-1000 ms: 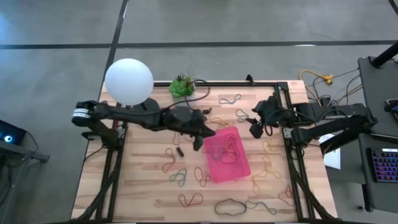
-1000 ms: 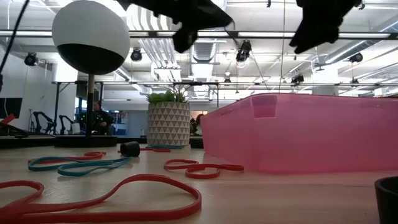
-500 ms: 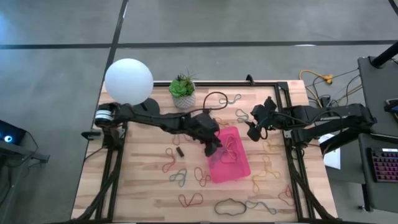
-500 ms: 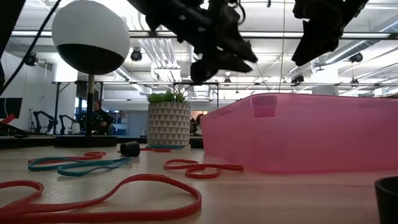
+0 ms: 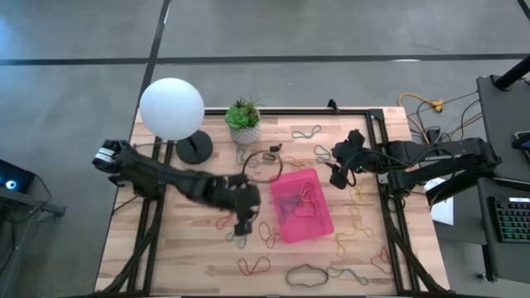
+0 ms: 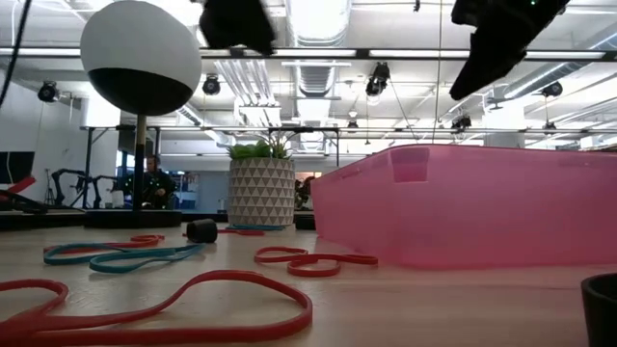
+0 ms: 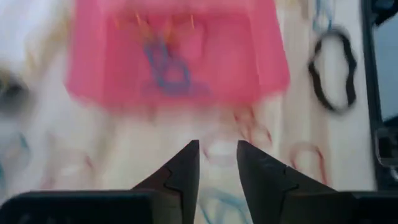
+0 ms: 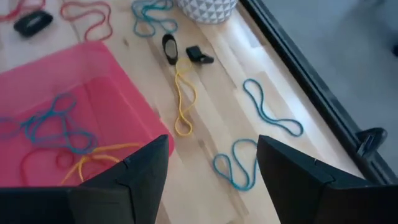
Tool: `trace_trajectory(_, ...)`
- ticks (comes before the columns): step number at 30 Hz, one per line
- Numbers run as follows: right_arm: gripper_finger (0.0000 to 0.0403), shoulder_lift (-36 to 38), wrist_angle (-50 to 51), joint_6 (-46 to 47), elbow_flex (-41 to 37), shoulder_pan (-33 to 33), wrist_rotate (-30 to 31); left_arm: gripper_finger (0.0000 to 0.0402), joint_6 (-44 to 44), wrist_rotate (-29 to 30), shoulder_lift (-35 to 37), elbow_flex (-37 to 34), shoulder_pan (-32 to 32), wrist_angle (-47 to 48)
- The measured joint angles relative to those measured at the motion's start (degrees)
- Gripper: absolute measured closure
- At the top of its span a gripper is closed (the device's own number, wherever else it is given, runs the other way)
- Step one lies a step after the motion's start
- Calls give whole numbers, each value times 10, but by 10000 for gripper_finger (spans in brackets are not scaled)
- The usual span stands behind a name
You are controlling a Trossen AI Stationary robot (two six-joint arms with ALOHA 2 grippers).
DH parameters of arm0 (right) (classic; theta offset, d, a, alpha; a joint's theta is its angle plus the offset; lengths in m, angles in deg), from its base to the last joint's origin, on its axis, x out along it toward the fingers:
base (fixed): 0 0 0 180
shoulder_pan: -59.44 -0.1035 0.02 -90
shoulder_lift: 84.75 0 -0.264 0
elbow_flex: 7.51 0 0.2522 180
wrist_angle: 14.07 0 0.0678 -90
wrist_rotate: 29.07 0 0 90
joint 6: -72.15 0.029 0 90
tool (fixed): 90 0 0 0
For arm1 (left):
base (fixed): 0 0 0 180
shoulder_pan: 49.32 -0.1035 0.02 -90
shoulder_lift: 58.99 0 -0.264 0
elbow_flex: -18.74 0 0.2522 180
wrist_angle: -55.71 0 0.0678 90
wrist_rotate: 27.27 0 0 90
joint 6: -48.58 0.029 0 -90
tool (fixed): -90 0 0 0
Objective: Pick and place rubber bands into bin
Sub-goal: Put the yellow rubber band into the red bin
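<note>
From the high view, the pink bin is seen near the middle of the bench, with several rubber bands inside and others scattered around it. The left gripper is placed beside the bin's left wall, and the right gripper hangs over the bench just off the bin's far right corner.

In the low view, red bands are seen lying before the bin.

In the left wrist view, the fingers are slightly parted and nothing is held.

In the right wrist view, the fingers are spread wide and empty.

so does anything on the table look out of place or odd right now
Nothing damaged. The bin sits askew to the table edges, and most rubber bands lie scattered outside it. A small black piece lies among them; what it is can't be told.
</note>
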Motion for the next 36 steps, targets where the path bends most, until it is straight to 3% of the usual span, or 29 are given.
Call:
trace_trajectory(5, 172, -16, 26, 15, -2, 4, -112, 313, -179, 22, -7, -32, 74, 21)
trace_trajectory(10, 172, -39, 119, 41, -4, -16, -220, 313, -310, 76, -7, -64, 134, 21)
trace_trajectory(16, 172, -39, 243, 6, -15, -84, -227, 314, -352, 89, -6, -92, 175, 18)
trace_trajectory(20, 172, -40, 274, 135, -46, -104, -240, 314, -380, 89, -6, -104, 190, 13)
trace_trajectory(25, 172, -37, 233, 385, -105, -83, -259, 314, -414, 90, -6, -123, 211, -19)
trace_trajectory(28, 172, -41, 212, 466, -111, -69, -219, 314, -426, 89, -6, -142, 226, -19)
trace_trajectory(36, 172, -91, 202, 494, -115, -1, -212, 314, -429, 114, 19, -180, 249, -50)
